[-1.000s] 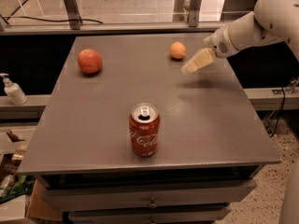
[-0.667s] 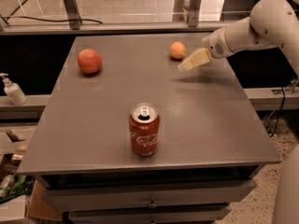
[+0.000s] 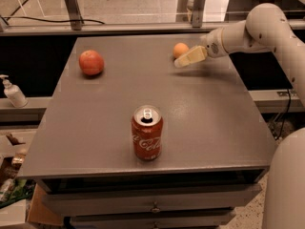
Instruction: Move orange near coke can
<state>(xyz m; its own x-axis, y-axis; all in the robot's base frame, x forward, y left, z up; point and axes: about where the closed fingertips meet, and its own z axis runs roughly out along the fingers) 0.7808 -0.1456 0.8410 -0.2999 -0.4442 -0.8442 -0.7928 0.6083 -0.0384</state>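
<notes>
Camera view, the only one: a grey table (image 3: 224,128) seen from its front edge. The robot's pale arm reaches in from the right, and the gripper (image 3: 183,61) hangs low over the far right part of the tabletop. It is a cream wedge whose long line points left and slightly toward the front.

I cannot tell whether it is spread or pressed together. It does not appear to be carrying anything.

The orange (image 3: 180,50) sits on the table just beside the gripper's tip, on the far side of it. Whether the two touch is unclear. Being round, the fruit favours no grasp direction.

The coke can (image 3: 147,132) stands upright near the front edge, well apart from the orange, toward the front and a little left. Its red side carries white Coca-Cola script.

A larger reddish fruit (image 3: 91,62) lies far left. No other writing is readable.
</notes>
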